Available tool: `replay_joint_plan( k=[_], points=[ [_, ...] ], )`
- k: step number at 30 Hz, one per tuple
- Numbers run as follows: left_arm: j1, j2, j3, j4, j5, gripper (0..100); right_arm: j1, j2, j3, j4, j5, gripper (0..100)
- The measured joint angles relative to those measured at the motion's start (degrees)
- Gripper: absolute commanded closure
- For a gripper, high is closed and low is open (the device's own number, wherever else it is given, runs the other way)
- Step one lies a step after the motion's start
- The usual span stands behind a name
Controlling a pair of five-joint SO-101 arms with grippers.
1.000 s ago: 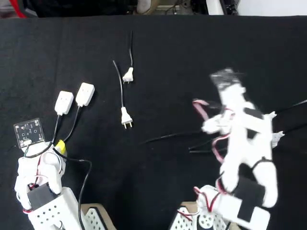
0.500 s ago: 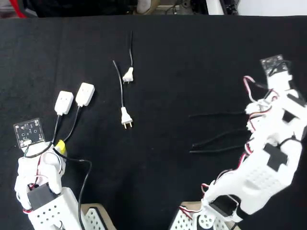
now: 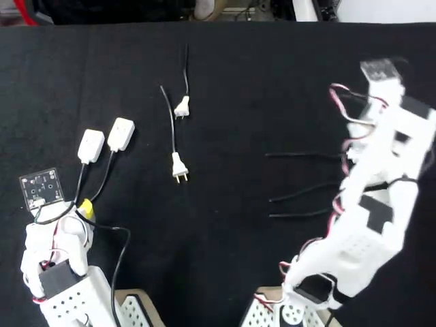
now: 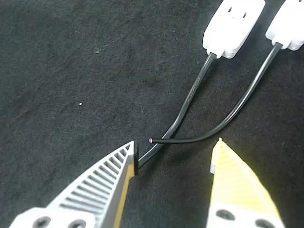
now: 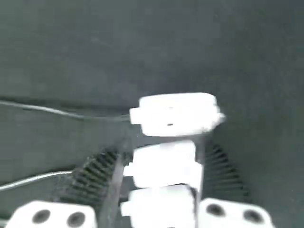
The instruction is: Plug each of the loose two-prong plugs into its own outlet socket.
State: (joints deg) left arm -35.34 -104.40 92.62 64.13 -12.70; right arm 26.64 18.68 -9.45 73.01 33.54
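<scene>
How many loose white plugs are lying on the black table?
2. The far plug lies mid-table toward the back; the near plug lies closer to the arms. Others may be hidden beneath the right arm, where three black cords lead.

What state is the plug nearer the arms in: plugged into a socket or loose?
Loose. The plug lies on the black table, well apart from the nearest outlet socket, with its two prongs bare.
</scene>
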Motion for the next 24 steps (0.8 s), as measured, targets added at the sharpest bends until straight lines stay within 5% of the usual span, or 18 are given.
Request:
replay_joint_plan(
  k=[8, 15, 24],
  points=[
    [0.00, 0.00, 0.70, -0.18, 0.00, 74, -22.95, -9.23, 0.00, 10.02, -11.78, 91.7],
    [0.00, 0.00, 1.41, -0.18, -2.99, 74, -45.89, -5.54, 2.11, 6.07, -21.27, 91.3],
    [0.00, 0.00, 1.41, -0.18, -3.08, 74, -56.26, 8.88, 2.99, -2.37, -24.35, 91.3]
  ],
)
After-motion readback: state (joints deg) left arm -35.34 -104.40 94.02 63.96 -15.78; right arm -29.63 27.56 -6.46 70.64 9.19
